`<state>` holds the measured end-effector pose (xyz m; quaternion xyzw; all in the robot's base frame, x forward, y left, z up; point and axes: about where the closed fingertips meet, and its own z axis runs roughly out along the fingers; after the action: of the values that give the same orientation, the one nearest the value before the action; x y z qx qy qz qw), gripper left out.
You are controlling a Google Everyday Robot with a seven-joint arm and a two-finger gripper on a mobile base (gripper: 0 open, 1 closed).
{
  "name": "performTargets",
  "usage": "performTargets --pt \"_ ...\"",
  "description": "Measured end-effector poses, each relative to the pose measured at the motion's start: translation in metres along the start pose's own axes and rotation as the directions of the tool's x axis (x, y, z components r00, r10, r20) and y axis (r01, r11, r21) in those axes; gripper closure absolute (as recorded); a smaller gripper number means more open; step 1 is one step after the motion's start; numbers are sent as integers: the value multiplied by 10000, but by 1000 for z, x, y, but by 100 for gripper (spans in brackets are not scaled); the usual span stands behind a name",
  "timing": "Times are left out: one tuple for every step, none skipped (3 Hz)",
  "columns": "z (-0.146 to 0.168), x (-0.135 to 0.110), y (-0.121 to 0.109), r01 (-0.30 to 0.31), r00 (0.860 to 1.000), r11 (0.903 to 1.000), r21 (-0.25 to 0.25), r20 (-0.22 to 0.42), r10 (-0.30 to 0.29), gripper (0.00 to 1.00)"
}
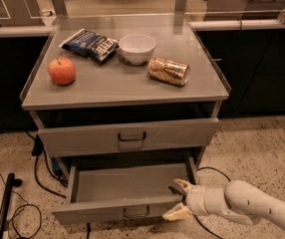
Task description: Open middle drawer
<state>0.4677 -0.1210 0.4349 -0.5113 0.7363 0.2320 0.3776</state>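
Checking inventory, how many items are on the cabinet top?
4: apple left, chip bag back left, white bowl centre back, can right. Gripper at right front corner of open middle drawer.
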Motion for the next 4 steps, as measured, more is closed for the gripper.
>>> performTargets --pt "0 0 0 0 10000 10000 -1 0 0 100" --pt "0 10 8 -116 9998 9999 -24 -134 115 100" --pt "-3 8 9 -129 9998 9999 -23 -155 129 100" --pt "-16 11 16 -56 9996 9995 315 -282 65 100"
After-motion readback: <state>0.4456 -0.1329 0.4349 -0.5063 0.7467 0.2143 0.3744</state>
